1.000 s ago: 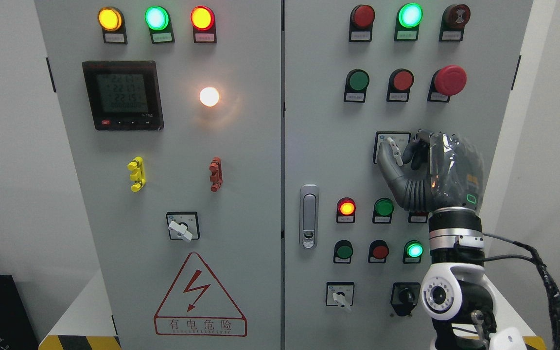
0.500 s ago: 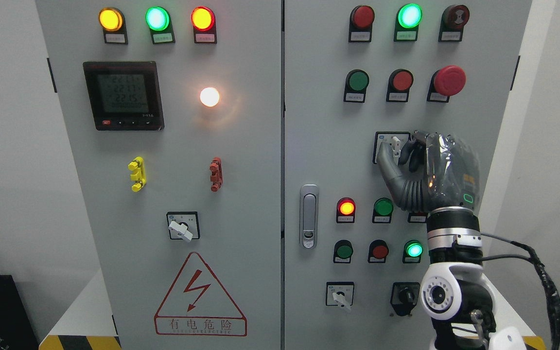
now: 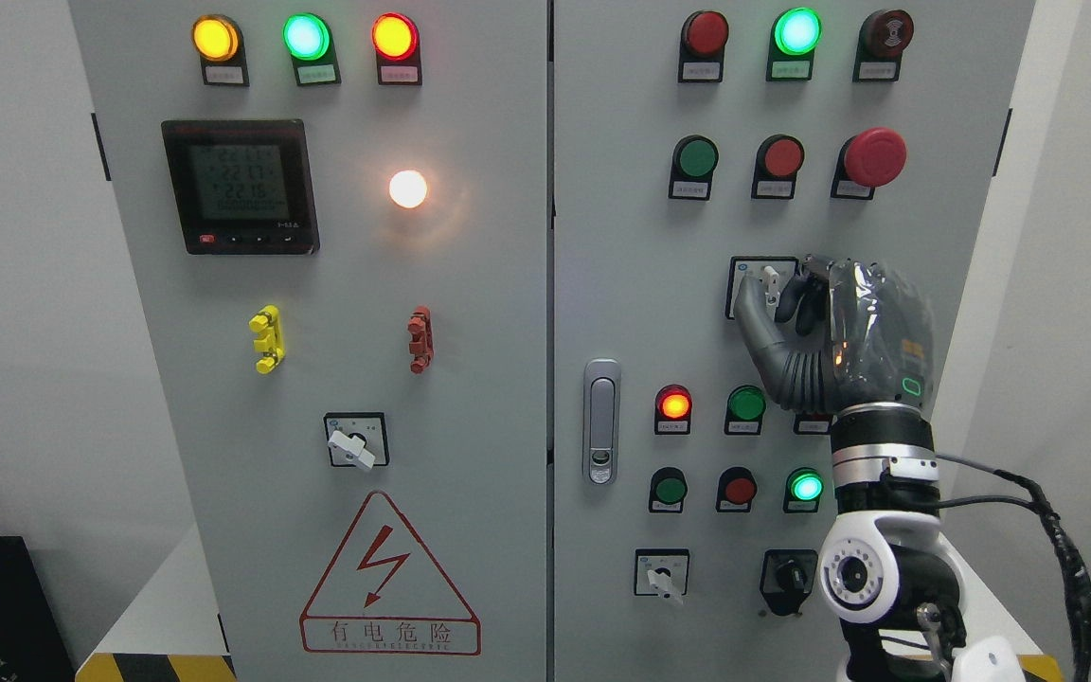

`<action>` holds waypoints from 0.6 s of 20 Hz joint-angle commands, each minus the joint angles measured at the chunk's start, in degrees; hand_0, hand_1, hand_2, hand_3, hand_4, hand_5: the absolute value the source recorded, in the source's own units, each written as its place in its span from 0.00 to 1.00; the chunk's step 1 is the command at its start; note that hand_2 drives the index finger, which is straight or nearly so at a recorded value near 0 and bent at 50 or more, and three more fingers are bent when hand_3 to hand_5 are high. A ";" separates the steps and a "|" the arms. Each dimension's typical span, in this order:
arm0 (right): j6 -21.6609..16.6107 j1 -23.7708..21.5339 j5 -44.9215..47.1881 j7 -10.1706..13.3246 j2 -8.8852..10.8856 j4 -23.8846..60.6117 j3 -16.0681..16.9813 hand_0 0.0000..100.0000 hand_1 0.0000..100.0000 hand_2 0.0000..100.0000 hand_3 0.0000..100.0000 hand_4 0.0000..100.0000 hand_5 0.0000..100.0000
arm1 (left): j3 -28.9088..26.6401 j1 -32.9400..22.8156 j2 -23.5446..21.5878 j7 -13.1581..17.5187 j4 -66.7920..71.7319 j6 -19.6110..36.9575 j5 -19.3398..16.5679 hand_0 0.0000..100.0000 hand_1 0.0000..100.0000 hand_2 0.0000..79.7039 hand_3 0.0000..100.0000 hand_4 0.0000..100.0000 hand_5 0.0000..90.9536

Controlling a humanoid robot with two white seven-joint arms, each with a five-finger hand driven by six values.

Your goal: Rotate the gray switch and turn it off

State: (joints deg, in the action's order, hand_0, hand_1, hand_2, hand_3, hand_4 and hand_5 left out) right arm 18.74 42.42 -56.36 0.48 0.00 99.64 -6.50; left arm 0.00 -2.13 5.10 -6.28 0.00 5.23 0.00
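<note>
From the head camera, the right hand (image 3: pixel 834 332) rises from the lower right on its white and silver forearm and presses against the right-hand door of the grey control cabinet (image 3: pixel 602 237). Its dark fingers are curled around the gray switch (image 3: pixel 771 282) — thumb on the knob's left side, the other fingers wrapped over its right — so only a pale sliver of the handle and the left part of its square plate show between them. The knob's handle stands close to upright.

Above the hand sits a row of a green button (image 3: pixel 697 156), a red button (image 3: pixel 782 156) and a red mushroom button (image 3: pixel 874 156). Left of its wrist a lit red lamp (image 3: pixel 673 404) and a green button (image 3: pixel 746 403) show, with a lit green lamp (image 3: pixel 806 487) lower still. Further down, left of the forearm, is a smaller white rotary switch (image 3: pixel 664 578) — well apart from the hand. Far to the hand's left, on the other door, are a digital meter (image 3: pixel 241 185) and a glowing white lamp (image 3: pixel 407 188).
</note>
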 commanded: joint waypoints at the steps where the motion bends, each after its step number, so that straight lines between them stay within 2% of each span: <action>1: -0.02 -0.06 0.02 0.05 -1.84 0.02 0.00 0.52 0.30 0.76 0.94 0.80 0.98 | -1.85 0.02 0.00 -0.05 1.32 -0.05 -0.44 0.12 0.39 0.00 0.00 0.00 0.00; 12: -0.02 -0.15 0.19 0.40 -1.40 0.37 0.79 0.51 0.33 0.76 0.93 0.80 0.98 | -1.85 0.02 0.00 0.04 1.32 -0.05 -0.44 0.12 0.39 0.00 0.00 0.00 0.00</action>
State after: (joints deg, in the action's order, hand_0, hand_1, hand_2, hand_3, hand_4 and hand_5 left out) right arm 18.72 42.25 -56.30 0.23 0.00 99.82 -6.24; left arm 0.00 -2.13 5.10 -6.27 0.00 5.23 0.00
